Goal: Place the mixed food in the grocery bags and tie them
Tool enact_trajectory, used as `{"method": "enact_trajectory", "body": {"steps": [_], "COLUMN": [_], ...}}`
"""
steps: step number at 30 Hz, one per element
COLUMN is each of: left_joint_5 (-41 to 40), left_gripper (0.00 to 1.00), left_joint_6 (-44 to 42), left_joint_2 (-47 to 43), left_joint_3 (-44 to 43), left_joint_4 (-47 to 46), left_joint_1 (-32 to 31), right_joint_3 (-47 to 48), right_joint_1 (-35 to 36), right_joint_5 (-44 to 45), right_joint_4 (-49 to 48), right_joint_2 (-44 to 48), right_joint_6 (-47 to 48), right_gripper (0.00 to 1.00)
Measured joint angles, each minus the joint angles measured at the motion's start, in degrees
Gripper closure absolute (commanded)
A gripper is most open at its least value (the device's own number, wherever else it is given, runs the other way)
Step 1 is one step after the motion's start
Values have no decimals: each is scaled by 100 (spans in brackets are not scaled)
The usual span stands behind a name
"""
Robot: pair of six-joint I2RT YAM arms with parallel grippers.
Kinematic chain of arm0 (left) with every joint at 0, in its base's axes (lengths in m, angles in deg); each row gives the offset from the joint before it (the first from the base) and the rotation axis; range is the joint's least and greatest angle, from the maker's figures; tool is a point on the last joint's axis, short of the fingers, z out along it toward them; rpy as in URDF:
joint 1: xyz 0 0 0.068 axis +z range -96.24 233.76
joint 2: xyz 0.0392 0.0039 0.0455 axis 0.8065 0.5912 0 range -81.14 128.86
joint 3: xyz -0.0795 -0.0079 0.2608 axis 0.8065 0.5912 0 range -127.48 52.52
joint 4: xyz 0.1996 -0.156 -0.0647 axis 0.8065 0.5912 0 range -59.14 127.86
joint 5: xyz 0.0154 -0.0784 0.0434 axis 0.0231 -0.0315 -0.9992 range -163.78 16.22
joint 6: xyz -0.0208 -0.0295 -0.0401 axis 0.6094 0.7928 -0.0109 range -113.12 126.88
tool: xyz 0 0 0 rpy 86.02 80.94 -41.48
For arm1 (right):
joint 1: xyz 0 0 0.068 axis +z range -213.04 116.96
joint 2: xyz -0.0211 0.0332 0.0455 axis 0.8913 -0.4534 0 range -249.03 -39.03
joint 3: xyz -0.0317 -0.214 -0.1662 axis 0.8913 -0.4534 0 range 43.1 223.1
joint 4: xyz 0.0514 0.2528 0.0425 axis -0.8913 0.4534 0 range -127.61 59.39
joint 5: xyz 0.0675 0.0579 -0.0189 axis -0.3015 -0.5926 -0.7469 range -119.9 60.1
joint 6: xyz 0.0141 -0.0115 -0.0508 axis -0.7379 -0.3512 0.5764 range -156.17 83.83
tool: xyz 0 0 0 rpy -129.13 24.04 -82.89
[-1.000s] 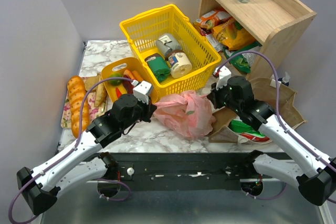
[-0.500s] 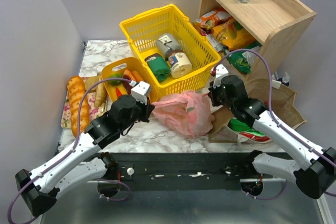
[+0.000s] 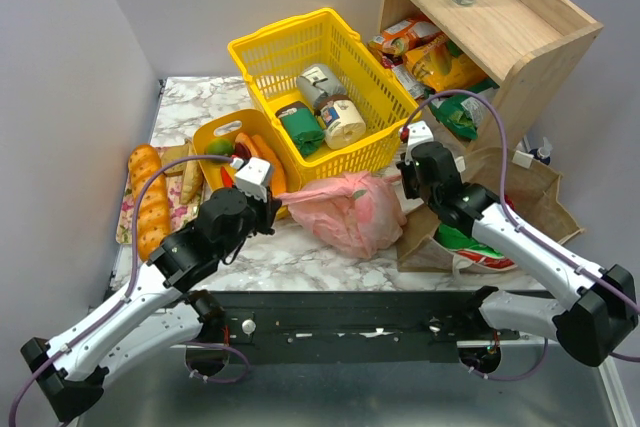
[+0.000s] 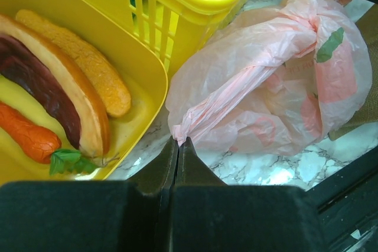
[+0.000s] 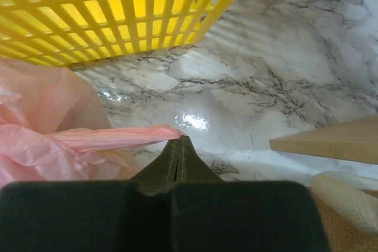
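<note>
L fingers (image 4: 176, 149): clenched on near ear (image 4: 236, 95) of pink bag (image 4: 283, 57); bag sits just right of them on tabletop (image 4: 277, 172).
R fingers (image 5: 180, 141): clamped on far ear (image 5: 118, 137); bag lies left of them.
Axis: we've ears taut L-R btwn fingers; arms equally near.

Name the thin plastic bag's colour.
The thin plastic bag is translucent pink with green marks; left wrist view.

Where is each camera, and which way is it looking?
Top: above and behind the arms, looking down at the table, basket and pink bag; both arms show.
Left wrist: on the left arm, facing the bag and tub; left gripper shut on the bag.
Right wrist: on the right arm, facing table and basket; right gripper pinches a bag strand.
Shared: bag and basket.
</note>
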Motion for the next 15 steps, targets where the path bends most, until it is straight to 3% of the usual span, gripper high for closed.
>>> {"method": "enact_trajectory", "body": {"steps": [15], "left_joint_5": [-450], "left_gripper": [100], "left_joint_6": [249], "left_joint_2": [-597], "left_joint_3": [131], "left_joint_4": [188], "left_joint_1": [-7], "right_joint_3": [0], "right_joint_1": [-2], "right_joint_5": [98], "right_joint_4": [-168], "right_joint_2": [-173], "right_joint_6": [-9], "right_gripper": [99]}}
